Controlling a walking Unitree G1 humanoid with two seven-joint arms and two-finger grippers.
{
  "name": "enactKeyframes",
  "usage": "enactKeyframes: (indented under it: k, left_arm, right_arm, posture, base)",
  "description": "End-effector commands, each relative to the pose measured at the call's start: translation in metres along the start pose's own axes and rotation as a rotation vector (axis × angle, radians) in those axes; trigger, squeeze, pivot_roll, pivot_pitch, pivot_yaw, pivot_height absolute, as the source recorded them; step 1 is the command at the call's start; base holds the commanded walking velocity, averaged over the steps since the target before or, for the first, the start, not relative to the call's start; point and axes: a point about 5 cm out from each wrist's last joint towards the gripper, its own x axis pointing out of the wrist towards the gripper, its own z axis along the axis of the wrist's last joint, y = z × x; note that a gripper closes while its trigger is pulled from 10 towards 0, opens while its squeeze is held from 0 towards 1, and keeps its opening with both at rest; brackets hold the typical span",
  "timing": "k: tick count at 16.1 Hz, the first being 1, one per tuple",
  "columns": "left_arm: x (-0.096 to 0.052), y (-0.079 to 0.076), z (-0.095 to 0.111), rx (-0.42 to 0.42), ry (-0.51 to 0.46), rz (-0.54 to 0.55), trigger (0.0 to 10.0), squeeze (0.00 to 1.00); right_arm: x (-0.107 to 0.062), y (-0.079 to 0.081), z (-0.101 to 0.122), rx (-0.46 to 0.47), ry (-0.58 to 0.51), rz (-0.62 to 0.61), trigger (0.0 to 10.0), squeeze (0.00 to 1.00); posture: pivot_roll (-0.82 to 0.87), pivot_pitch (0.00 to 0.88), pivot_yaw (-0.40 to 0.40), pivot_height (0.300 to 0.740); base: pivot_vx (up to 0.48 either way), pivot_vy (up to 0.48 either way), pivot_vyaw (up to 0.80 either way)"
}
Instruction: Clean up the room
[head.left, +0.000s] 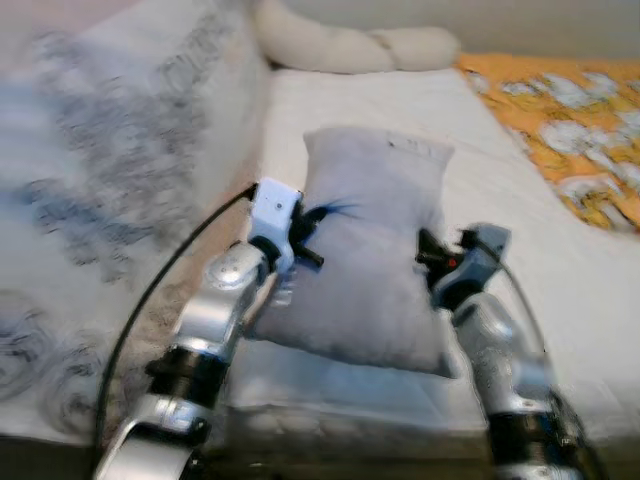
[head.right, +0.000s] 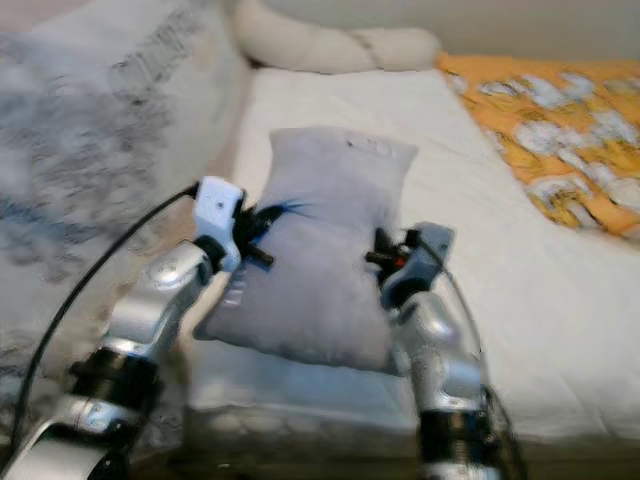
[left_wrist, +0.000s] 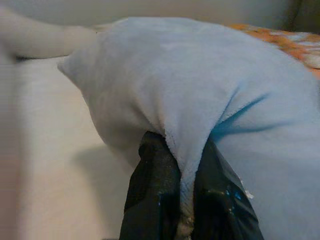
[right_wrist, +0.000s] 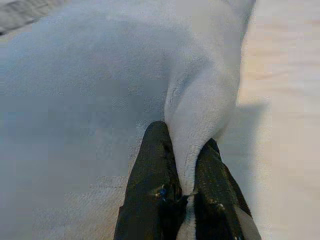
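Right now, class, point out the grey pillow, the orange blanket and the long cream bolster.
grey pillow (head.left: 372, 250), left eye view, middle of its face.
orange blanket (head.left: 570, 120), left eye view, patterned top.
cream bolster (head.left: 350, 45), left eye view, its middle.

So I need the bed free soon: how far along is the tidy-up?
Midway at best. The left gripper and right gripper each pinch a side of the pale blue pillow, holding it over the white bed. Still to do: setting it down, and the rumpled patterned blanket remains.
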Motion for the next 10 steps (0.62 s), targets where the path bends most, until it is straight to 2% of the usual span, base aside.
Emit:
enactKeyframes:
  k: [1, 3, 4, 5, 6, 7, 8, 9, 10]
  left_arm:
    - [0.000, 0.007, 0.016, 0.018, -0.068, 0.037, 10.0, 0.00]
    - [0.000, 0.005, 0.014, 0.047, -0.052, 0.027, 10.0, 0.00]
    - [0.000, 0.005, 0.013, 0.066, -0.043, 0.027, 10.0, 0.00]
    - [0.001, 0.005, 0.013, 0.083, -0.039, 0.029, 10.0, 0.00]
    - [0.001, 0.007, 0.014, 0.095, -0.038, 0.033, 10.0, 0.00]
    - [0.003, 0.020, 0.016, 0.158, -0.016, 0.064, 10.0, 0.00]
    - [0.004, 0.026, 0.017, 0.195, -0.001, 0.084, 10.0, 0.00]
    - [0.006, 0.038, 0.019, 0.269, 0.023, 0.112, 10.0, 0.00]
    - [0.007, 0.043, 0.021, 0.303, 0.030, 0.119, 10.0, 0.00]
  right_arm:
    - [-0.002, -0.008, 0.006, -0.017, -0.021, -0.031, 10.0, 0.00]
    - [-0.003, -0.007, 0.003, 0.007, -0.006, -0.012, 10.0, 0.00]
    - [-0.004, -0.008, 0.003, 0.015, -0.007, -0.010, 10.0, 0.30]
    - [-0.004, -0.011, 0.002, 0.003, -0.003, -0.026, 10.0, 1.00]
    - [-0.004, -0.015, 0.000, -0.032, 0.004, -0.051, 10.0, 1.00]
    - [-0.006, -0.028, -0.004, -0.069, 0.024, -0.113, 10.0, 1.00]
    - [-0.006, -0.029, -0.004, -0.062, 0.021, -0.120, 10.0, 1.00]
    - [-0.007, -0.030, -0.003, -0.079, 0.012, -0.102, 10.0, 1.00]
    - [-0.008, -0.028, 0.000, -0.072, 0.002, -0.058, 10.0, 1.00]
  posture:
    - [0.02, 0.000, -0.004, 0.740]
    - [0.02, 0.000, -0.004, 0.740]
    - [0.03, 0.000, -0.006, 0.740]
    - [0.03, 0.000, -0.006, 0.740]
    - [0.03, 0.000, -0.006, 0.740]
    - [0.03, 0.000, -0.009, 0.740]
    - [0.03, 0.000, -0.009, 0.740]
    - [0.03, 0.000, -0.011, 0.740]
    - [0.03, 0.000, -0.011, 0.740]
  base:
    - [0.296, 0.000, 0.00]
    - [0.137, 0.000, 0.00]
    - [0.000, 0.000, 0.00]
    - [0.000, 0.000, 0.00]
    - [0.000, 0.000, 0.00]
    - [0.000, 0.000, 0.00]
    - [0.000, 0.000, 0.00]
    - [0.000, 0.000, 0.00]
    - [0.000, 0.000, 0.00]
